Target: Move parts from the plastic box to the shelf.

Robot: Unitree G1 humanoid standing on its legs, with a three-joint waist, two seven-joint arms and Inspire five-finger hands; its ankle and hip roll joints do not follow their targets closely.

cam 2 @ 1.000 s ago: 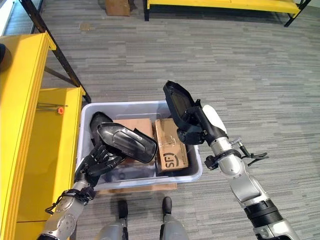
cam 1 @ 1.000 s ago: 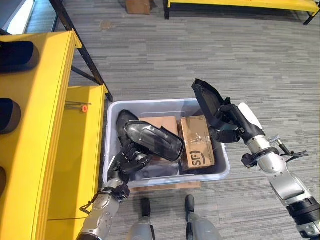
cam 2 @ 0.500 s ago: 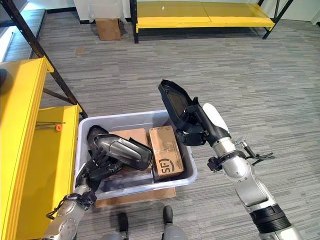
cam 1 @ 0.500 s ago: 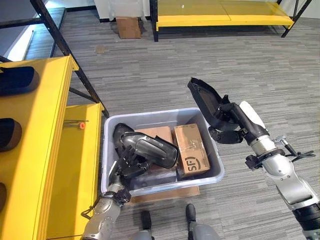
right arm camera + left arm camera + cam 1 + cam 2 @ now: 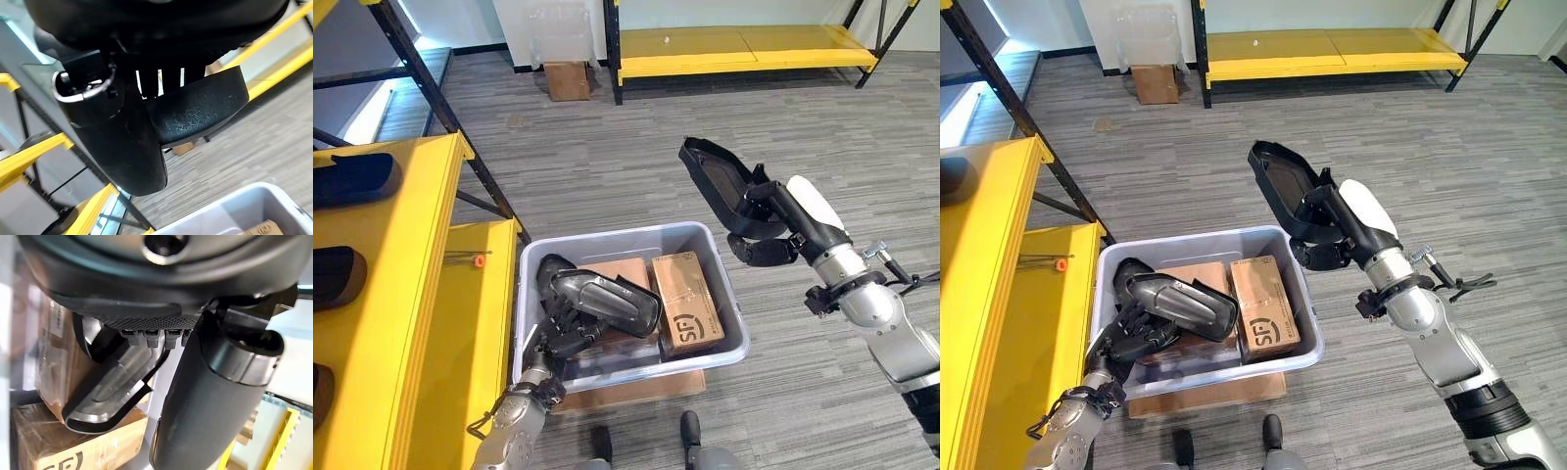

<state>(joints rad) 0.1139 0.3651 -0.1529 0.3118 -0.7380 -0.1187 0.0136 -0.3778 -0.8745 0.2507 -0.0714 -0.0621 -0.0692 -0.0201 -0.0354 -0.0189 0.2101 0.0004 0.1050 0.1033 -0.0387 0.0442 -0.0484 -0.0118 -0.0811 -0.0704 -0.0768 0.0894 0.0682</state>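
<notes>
The clear plastic box point(image 5: 626, 235) stands on the floor in front of me. My left hand point(image 5: 563, 328) is open at a long black moulded part point(image 5: 612, 302), lying in the box's left half; its thumb point(image 5: 210, 396) lies against that part point(image 5: 117, 387). My right hand point(image 5: 764, 230) is shut on a curved black part point(image 5: 715, 181), raised above the box's right rim. In the right wrist view that part point(image 5: 200, 110) sits against the thumb point(image 5: 127, 137). Another black part point(image 5: 548, 269) lies in the box's left corner.
Two cardboard boxes point(image 5: 685, 304) point(image 5: 617, 272) lie in the plastic box, which rests on flat cardboard point(image 5: 636, 387). A yellow shelf point(image 5: 382, 294) at my left holds black parts point(image 5: 352, 176) point(image 5: 337, 279). A low yellow rack point(image 5: 744, 44) and a carton point(image 5: 568, 80) stand far back.
The camera has tilted up, showing more floor beyond. My right hand has lifted its part higher above the box. The left hand stays open over the box.
</notes>
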